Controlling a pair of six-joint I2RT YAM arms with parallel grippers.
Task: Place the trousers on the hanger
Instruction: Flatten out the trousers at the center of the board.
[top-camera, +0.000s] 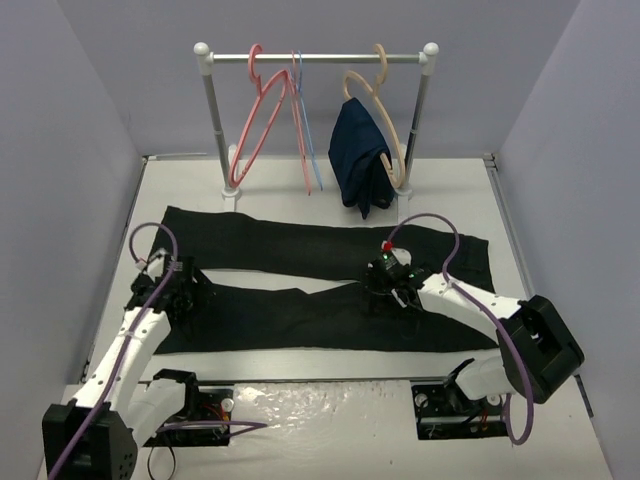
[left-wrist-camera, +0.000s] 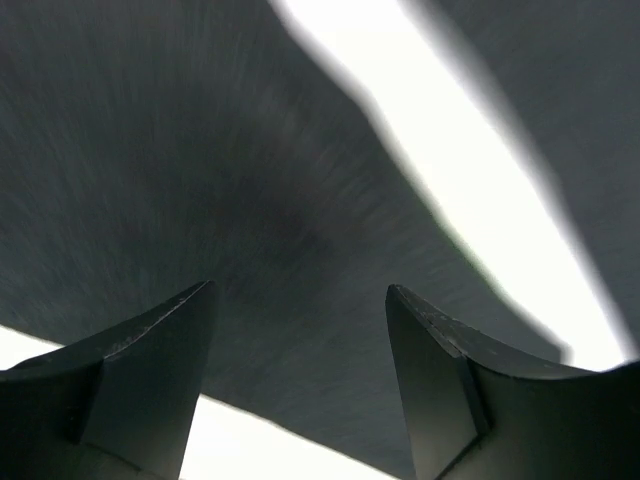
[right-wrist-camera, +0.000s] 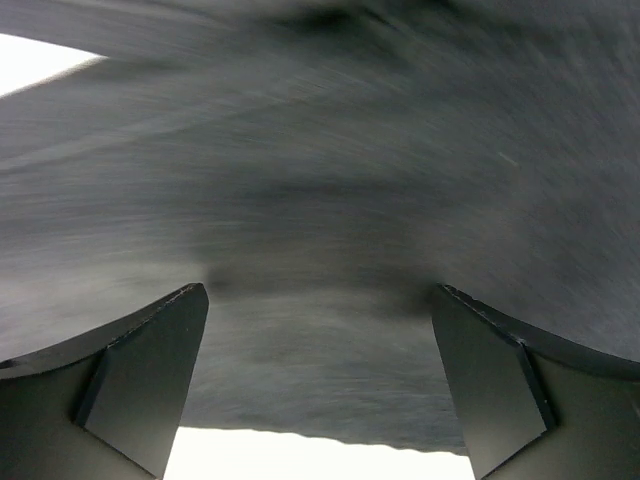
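The long black fabric trousers (top-camera: 300, 322) lie spread flat on the white table (top-camera: 450, 200). Both legs run left to right, one far and one near. A strip of bare table shows between the legs on the left, and they join at the right. Laid out like this, every part of the cloth is open to a pinch from above.

The left gripper (top-camera: 183, 290) hangs low over the left end of the near leg. Its wrist view shows the two dark fingers (left-wrist-camera: 150, 360) parted, with only flat fabric and the pale gap beyond them, so nothing is held. The right gripper (top-camera: 398, 297) sits close over the cloth near where the legs meet. Its jaws are spread wide and also empty. With one arm toward each end, they look set to take the garment at two spaced points so it can be lifted without bunching, though that is a judgement.

The thin salmon-pink plastic hanger (top-camera: 262, 120) hangs by its hook on the left part of the metal rail (top-camera: 330, 58) at the far side, well apart from the trousers. Just to its right hangs a thin light-blue hanger (top-camera: 305, 140). Further right, a thicker tan hanger (top-camera: 383, 75) carries a navy-blue garment (top-camera: 360, 160). The trousers are not yet on the pink hanger.
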